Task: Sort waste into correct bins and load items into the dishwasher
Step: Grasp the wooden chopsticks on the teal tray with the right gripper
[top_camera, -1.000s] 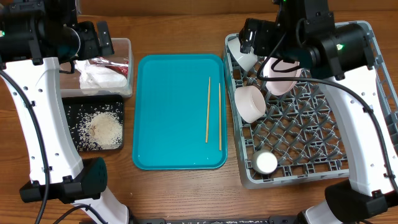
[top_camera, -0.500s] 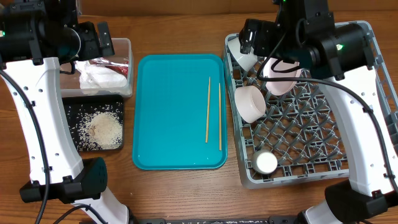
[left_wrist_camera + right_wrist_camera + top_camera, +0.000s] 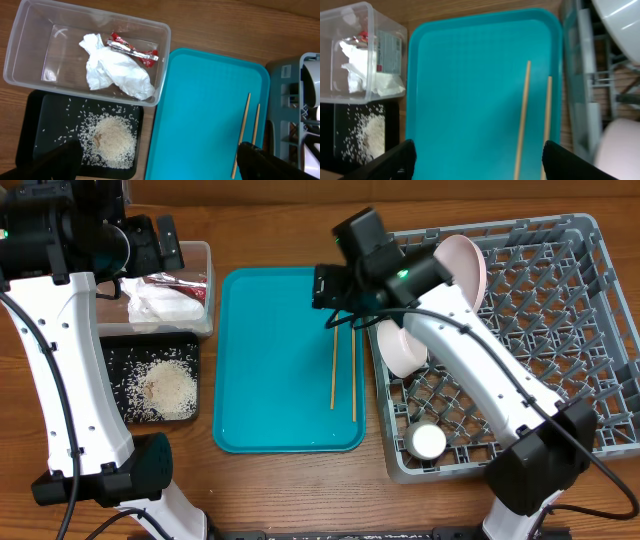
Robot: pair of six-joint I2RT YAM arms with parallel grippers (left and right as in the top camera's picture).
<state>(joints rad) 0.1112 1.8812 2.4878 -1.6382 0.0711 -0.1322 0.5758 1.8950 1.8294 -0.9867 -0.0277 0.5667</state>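
Two wooden chopsticks (image 3: 334, 356) lie side by side on the right part of the teal tray (image 3: 270, 360); they also show in the right wrist view (image 3: 522, 120). My right gripper (image 3: 336, 288) hovers open and empty over their far ends (image 3: 477, 157). The grey dish rack (image 3: 520, 370) holds an upright large plate (image 3: 466, 260), a bowl (image 3: 403, 346) and a small dish (image 3: 427, 442). The clear tub (image 3: 200, 255) holds the white napkin (image 3: 117, 70) and the red-and-white wrapper (image 3: 132, 48). The black tray (image 3: 115, 360) holds the rice (image 3: 168, 388). My left gripper (image 3: 159, 157) is open and empty, high above the tub.
The teal tray sits between the two bins on the left and the rack on the right. The rack's left wall (image 3: 580, 100) runs close beside the chopsticks. Bare wooden table (image 3: 300, 480) shows along the front edge.
My right arm has swung left from over the rack's far left corner to above the teal tray's far right part. The large plate still stands partly covered in the rack. The left arm has not moved.
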